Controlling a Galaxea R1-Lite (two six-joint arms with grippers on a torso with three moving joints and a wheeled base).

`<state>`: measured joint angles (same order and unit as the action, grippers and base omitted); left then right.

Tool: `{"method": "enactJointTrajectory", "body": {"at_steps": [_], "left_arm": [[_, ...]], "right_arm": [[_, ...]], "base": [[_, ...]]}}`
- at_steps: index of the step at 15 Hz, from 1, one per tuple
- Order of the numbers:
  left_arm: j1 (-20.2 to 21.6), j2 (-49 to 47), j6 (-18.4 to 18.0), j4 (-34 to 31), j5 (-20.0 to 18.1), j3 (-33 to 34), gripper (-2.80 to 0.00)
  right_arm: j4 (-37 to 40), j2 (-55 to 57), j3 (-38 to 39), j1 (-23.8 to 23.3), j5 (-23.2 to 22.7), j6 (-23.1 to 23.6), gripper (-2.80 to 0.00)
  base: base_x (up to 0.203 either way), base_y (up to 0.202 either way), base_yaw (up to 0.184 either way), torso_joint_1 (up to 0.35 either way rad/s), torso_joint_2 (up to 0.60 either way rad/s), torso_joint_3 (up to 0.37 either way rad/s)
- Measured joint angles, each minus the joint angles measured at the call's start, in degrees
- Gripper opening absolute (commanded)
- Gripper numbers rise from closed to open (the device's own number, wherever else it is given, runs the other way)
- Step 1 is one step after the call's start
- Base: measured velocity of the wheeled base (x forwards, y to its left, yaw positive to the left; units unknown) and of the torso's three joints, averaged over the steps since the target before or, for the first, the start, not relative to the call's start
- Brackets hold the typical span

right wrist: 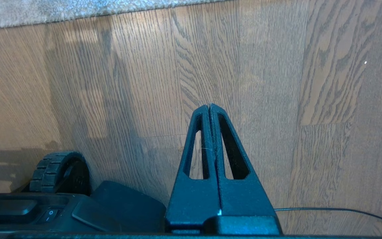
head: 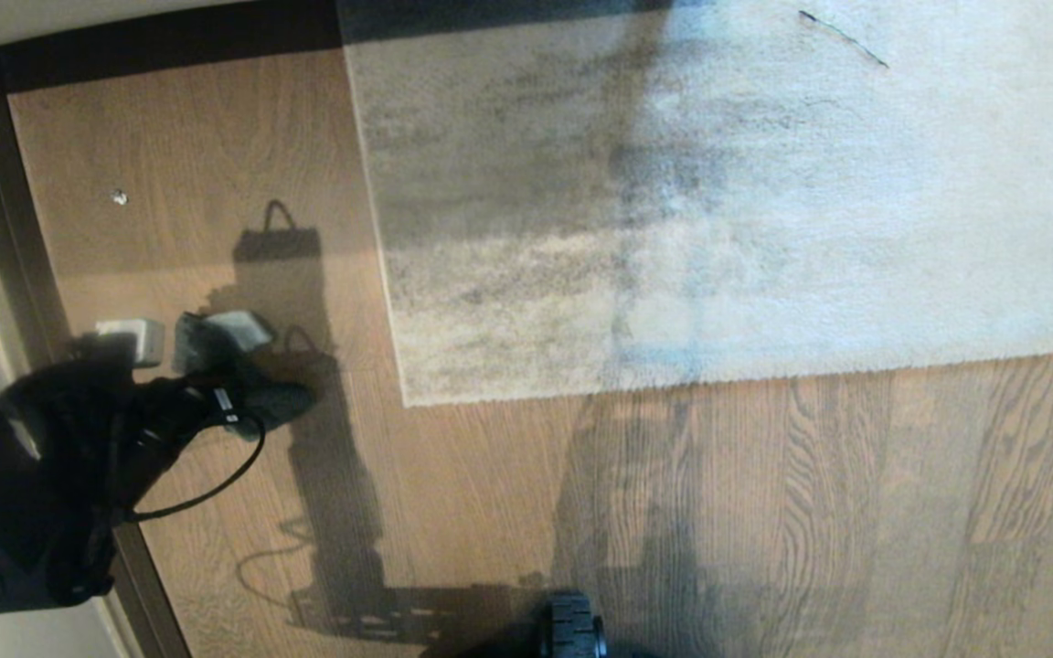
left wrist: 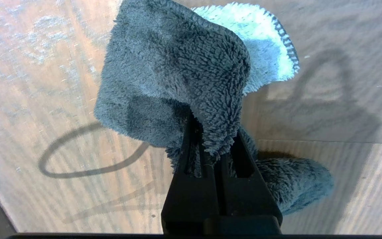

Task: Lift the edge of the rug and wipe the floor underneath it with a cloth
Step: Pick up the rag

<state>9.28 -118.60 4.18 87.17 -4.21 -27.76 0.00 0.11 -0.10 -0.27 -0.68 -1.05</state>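
Lying flat at two o'clock, the rug edge (head: pixel 398 302) sits well apart from the left gripper (left wrist: pixel 211 146), clamped on what looks like one cloth (left wrist: pixel 174 76) fold, which might slip free during wiping.

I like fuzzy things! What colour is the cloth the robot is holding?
Blue-grey: the cloth has a pale aqua underside. Best in the left wrist view.

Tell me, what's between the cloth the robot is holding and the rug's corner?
Only bare floor with shadows lies between the cloth in the left gripper and the rug edge, seen in the head view.
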Motion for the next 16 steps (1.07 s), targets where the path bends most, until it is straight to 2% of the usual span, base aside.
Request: {"method": "enactJointTrajectory", "body": {"at_steps": [5,8,16], "left_arm": [[-0.2,2.3,0.0,0.0,0.2,0.9,-2.8],[-0.2,5.6,0.1,0.0,0.2,4.6,-2.8],[-2.6,23.0,0.4,0.0,-0.2,15.0,-2.8]], "right_arm": [[0.0,0.0,0.0,0.0,0.0,0.0,-2.8],[0.0,0.0,0.0,0.0,0.0,0.0,-2.8],[0.0,0.0,0.0,0.0,0.0,0.0,-2.8]], "base": [[0.0,0.0,0.0,0.0,0.0,0.0],[0.0,0.0,0.0,0.0,0.0,0.0],[0.0,0.0,0.0,0.0,0.0,0.0]]}}
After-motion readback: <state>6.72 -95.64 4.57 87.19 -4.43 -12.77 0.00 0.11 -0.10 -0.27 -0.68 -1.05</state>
